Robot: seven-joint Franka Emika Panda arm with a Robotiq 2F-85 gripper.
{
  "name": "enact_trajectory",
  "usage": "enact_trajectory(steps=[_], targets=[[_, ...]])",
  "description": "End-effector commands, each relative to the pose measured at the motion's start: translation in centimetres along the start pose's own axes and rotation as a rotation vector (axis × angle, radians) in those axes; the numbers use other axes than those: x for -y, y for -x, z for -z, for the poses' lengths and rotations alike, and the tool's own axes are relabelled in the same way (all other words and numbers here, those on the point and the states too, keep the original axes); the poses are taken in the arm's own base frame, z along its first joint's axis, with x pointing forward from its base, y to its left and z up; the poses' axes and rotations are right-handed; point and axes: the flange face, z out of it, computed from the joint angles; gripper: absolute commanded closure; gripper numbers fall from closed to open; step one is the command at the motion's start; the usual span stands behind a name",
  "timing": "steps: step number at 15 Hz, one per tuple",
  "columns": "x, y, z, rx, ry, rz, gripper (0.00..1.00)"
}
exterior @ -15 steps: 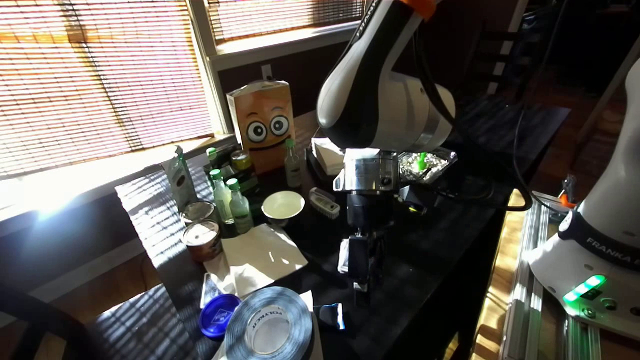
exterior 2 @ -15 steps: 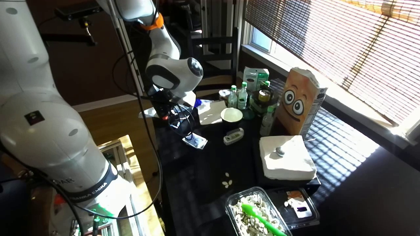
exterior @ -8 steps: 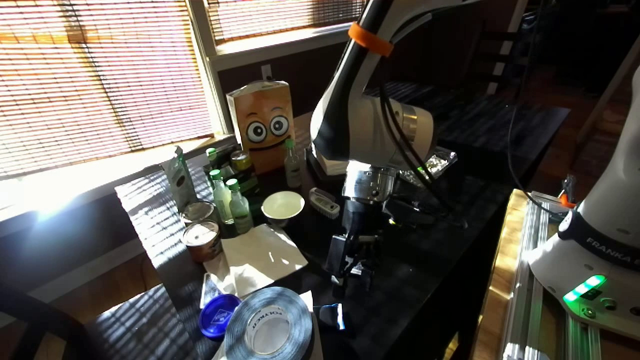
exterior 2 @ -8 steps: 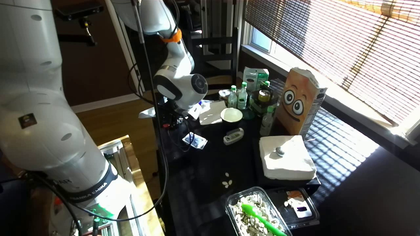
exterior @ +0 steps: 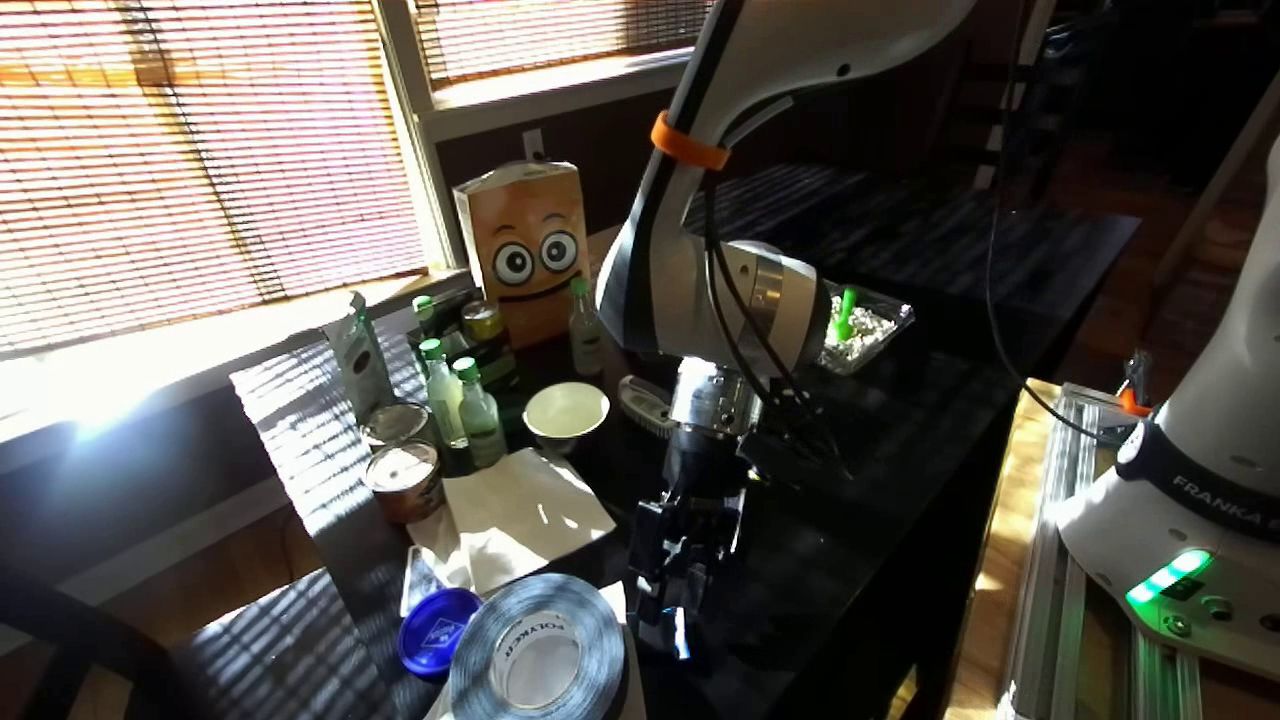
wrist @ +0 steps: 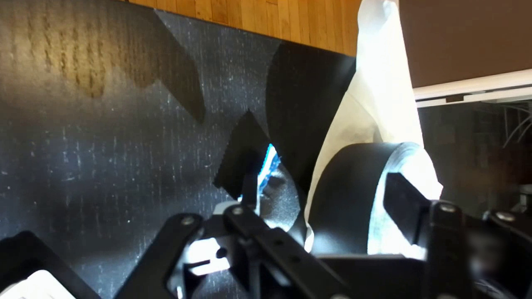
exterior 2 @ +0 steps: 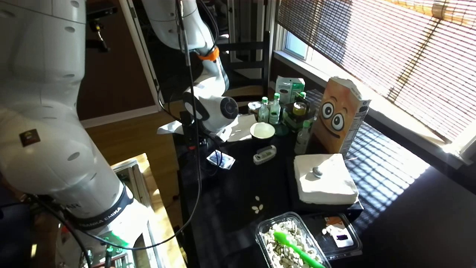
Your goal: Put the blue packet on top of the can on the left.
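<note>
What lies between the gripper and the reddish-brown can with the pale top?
In an exterior view, a pale sheet lies between the gripper and the can, with dark tabletop nearer the gripper.

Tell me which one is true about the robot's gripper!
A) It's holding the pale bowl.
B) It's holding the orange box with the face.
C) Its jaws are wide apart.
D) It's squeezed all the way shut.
C: in the wrist view the gripper has its jaws wide apart, and the tape roll shows past the gap between them.
</note>
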Motion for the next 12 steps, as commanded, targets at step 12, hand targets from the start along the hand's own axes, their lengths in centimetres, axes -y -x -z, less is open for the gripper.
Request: enact_trajectory(steps=[12], targets=[[-3.1, -1.2, -1.6, -0.020, 0.026, -0.046, 0.54]])
